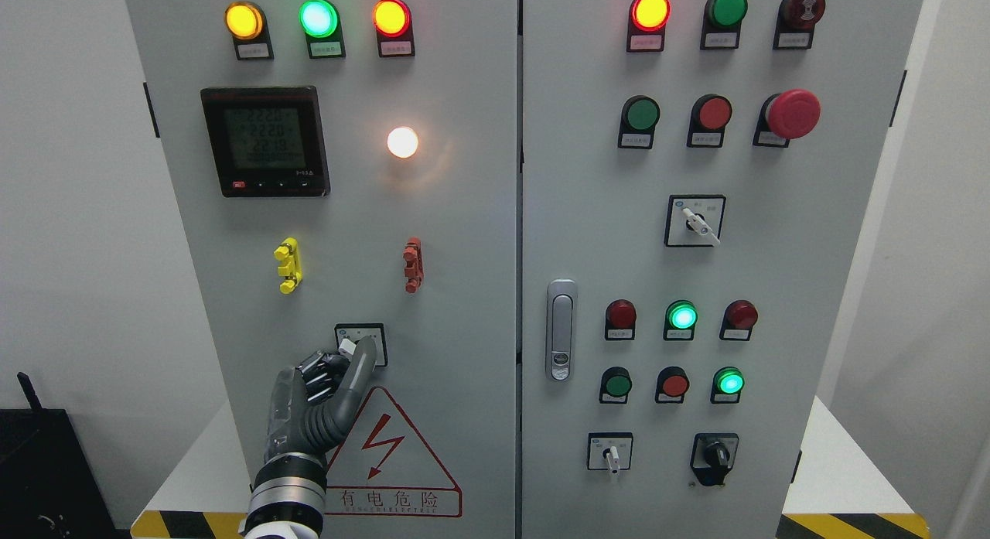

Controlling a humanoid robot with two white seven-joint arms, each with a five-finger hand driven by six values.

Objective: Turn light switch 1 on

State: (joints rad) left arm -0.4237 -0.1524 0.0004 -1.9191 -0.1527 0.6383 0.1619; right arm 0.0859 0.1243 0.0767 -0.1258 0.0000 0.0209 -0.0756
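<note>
Big grey control cabinet (464, 307) fills the view, two doors, with the lit white lamp (402, 142) and the digital meter (265, 141) up on the left door. Lower down, just above the red warning triangle (390, 465), sits the little rotary light switch (360, 343). The left hand (329, 388) is up against it, fingers curled, thumb extended against its white knob.

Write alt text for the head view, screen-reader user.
The robot's left hand reaches up to a small rotary switch low on the left door of a grey control cabinet, thumb at its white knob. Above, a white lamp glows beside a digital meter.
</note>
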